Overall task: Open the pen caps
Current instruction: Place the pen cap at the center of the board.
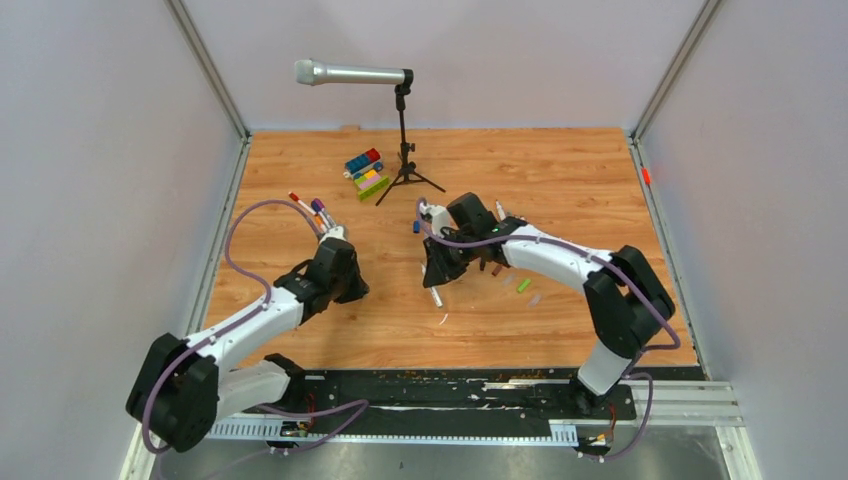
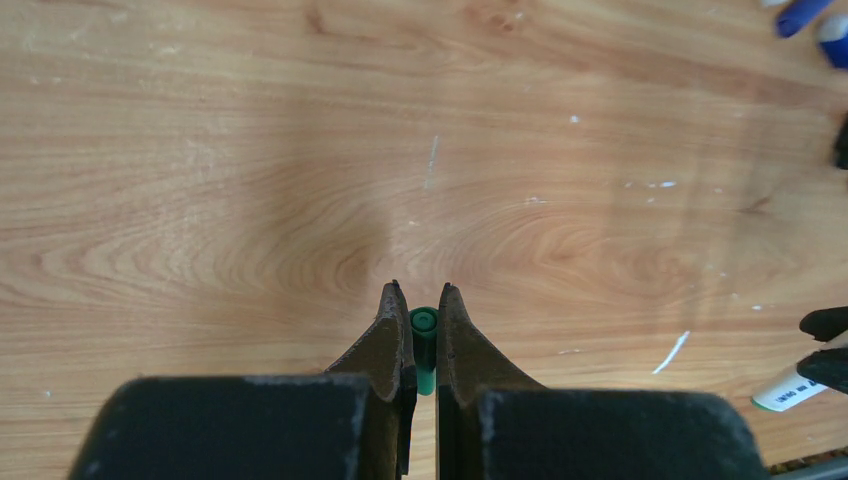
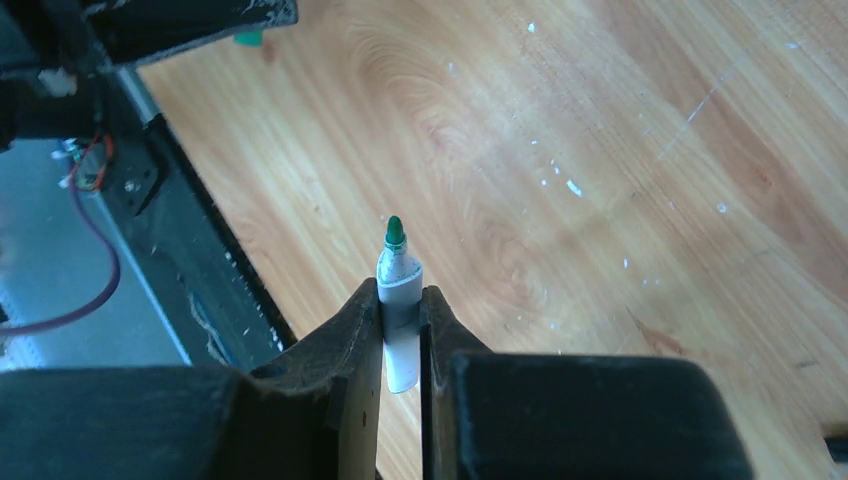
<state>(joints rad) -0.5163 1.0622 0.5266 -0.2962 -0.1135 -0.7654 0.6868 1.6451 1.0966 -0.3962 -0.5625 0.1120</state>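
The right gripper [image 3: 401,288] pinched a white pen [image 3: 398,335] by its barrel. The pen's long axis ran along the fingers, with its bare green nib pointing past them away from the front table [image 3: 560,130] edge. The left gripper [image 2: 421,292] was clamped on a green cap [image 2: 424,345], whose open mouth faced outward.

The left arm [image 1: 250,318] and the right arm [image 1: 555,255] have white tubes with chunky black joints. A thin purple cable [image 1: 229,247] loops along each one. Both are fixed to a long black plate [image 1: 440,385]. Small red wires [image 3: 92,158] show by the plate. The left gripper [image 2: 420,290] and the right gripper [image 3: 400,290] have dark pointed fingers [image 2: 385,340], scratched brown, on boxy black blocks.
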